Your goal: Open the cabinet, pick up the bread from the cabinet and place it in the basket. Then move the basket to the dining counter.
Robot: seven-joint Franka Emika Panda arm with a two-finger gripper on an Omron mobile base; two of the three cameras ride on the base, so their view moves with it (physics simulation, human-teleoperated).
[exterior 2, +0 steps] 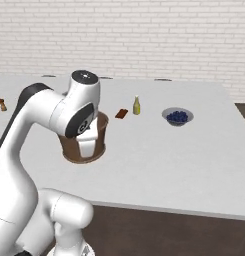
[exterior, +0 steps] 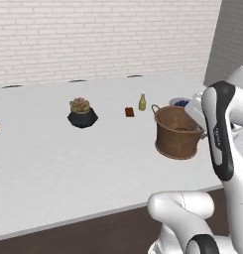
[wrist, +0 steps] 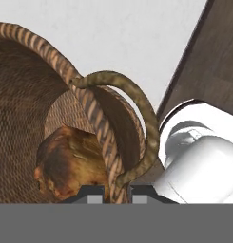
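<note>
Brown basket (exterior: 176,133) held above the white dining counter (exterior: 53,158), beside the arm (exterior: 219,134); plant pot (exterior: 82,117) well apart.

Flat, even light fills the rendered kitchen, with no visible lamp or window. The white counter (exterior: 53,158) reads bright, close to washed out, yet shows no glare. No dark patch shows under the plant pot (exterior: 83,118) or under the basket (exterior: 178,132). Both base views are slightly soft and low in detail, the brick wall (exterior 2: 144,35) blurring with distance. In the hand view the basket's weave is sharper, its inside shaded dark around the bread (wrist: 70,161).
</note>
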